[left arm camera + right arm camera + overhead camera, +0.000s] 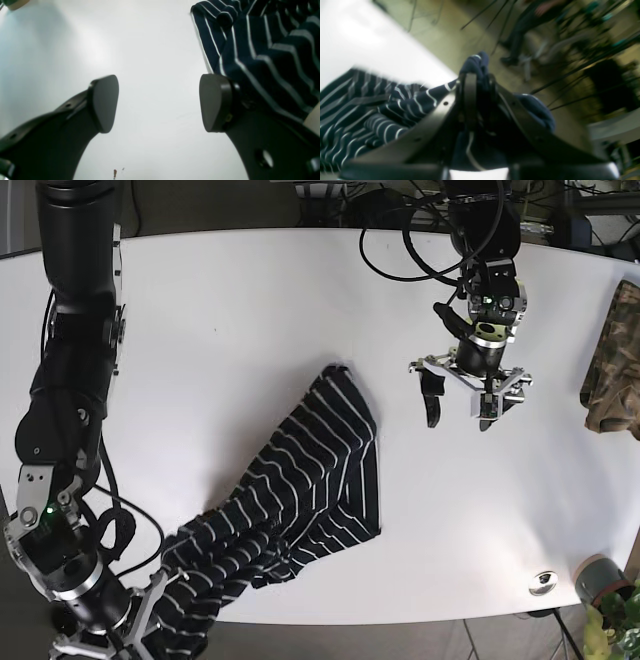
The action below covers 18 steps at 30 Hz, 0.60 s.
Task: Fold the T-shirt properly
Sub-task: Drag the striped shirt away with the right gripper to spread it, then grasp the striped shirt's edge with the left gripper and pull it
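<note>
**One striped shirt, two arms, one grip**

White worktop (230,310) carries one T-shirt (300,480), navy with thin white stripes, lying crumpled and stretched on a diagonal. Two end effectors are in view. The right end effector (477,82) is raised high above the worktop's near edge with its jaws closed on a bunched fold of the T-shirt, the rest of the cloth trailing away from it across the surface. The left end effector (460,408) hangs with its jaws spread wide and nothing between them, the T-shirt's far corner just beside it. One camouflage-patterned cloth (610,370) lies well apart on its other side.
</note>
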Each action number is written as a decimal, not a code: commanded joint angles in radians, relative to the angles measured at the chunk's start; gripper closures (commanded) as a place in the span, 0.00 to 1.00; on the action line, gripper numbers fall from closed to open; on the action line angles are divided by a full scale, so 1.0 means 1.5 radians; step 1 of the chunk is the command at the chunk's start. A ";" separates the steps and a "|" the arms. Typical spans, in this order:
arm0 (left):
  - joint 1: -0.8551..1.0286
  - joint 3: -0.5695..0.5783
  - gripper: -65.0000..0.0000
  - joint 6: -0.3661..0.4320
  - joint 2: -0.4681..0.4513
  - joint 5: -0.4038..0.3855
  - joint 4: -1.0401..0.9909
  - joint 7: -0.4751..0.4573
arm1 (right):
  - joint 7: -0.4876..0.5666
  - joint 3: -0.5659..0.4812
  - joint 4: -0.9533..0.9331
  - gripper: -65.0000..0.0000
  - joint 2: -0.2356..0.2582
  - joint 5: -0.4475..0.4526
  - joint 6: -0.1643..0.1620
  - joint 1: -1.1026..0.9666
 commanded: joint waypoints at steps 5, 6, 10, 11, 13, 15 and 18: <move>-0.043 0.002 0.28 0.002 0.001 -0.007 -0.024 -0.021 | -0.007 0.001 0.010 0.97 0.013 0.003 -0.006 0.130; -0.051 0.002 0.28 0.002 0.001 -0.007 -0.027 -0.021 | -0.012 0.001 0.010 0.97 0.013 0.003 -0.004 0.143; -0.080 0.010 0.28 0.002 0.002 -0.007 -0.053 -0.021 | -0.026 0.001 0.009 0.97 0.009 -0.003 0.026 0.200; -0.089 0.018 0.28 0.002 0.002 -0.007 -0.062 -0.021 | -0.028 0.001 0.009 0.97 0.009 -0.003 0.030 0.210; -0.103 0.033 0.28 0.002 0.002 -0.007 -0.081 -0.021 | -0.037 0.001 0.009 0.97 0.009 -0.003 0.030 0.225; -0.124 0.053 0.28 0.002 0.002 -0.007 -0.109 -0.021 | -0.049 0.001 0.009 0.97 0.008 -0.003 0.030 0.239; -0.157 0.085 0.28 0.002 0.002 -0.007 -0.148 -0.021 | -0.051 0.001 0.009 0.97 0.007 -0.003 0.030 0.241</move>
